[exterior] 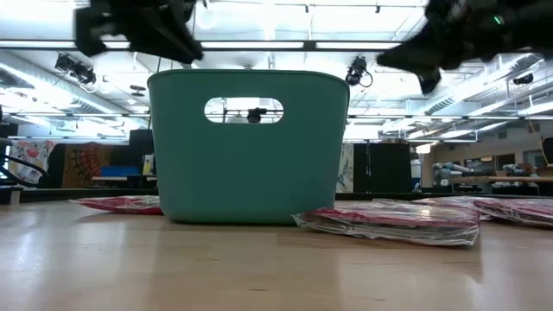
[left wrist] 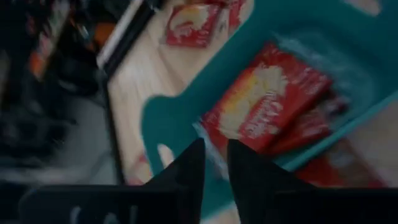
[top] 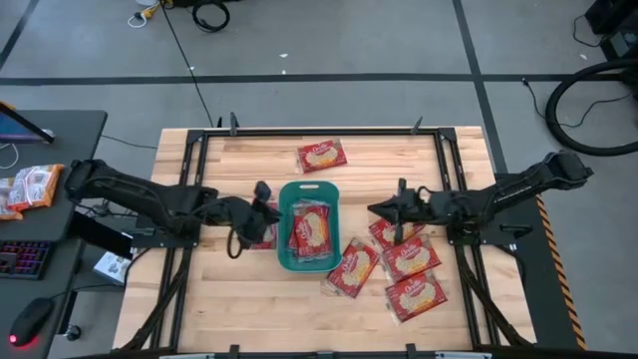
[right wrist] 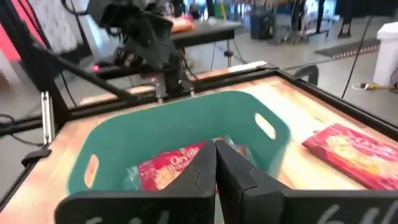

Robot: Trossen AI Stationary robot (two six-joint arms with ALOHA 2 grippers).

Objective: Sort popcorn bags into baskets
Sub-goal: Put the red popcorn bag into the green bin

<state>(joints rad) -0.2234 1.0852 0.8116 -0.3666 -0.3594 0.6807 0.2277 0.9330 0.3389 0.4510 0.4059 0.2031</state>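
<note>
Evidently mid-sort, the teal plastic rectangular bin [top: 283,231] sits centred between both arms, glossy red popcorn packets [top: 310,229] inside, others [top: 414,264] beside it. The left gripper [left wrist: 213,163] hovers slightly parted, empty; the right gripper [right wrist: 216,163] is closed, empty.

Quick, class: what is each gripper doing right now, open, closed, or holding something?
Left gripper: beside the teal bin, fingers slightly apart, holding nothing.
Right gripper: closed, empty, on the bin's other side.
</note>
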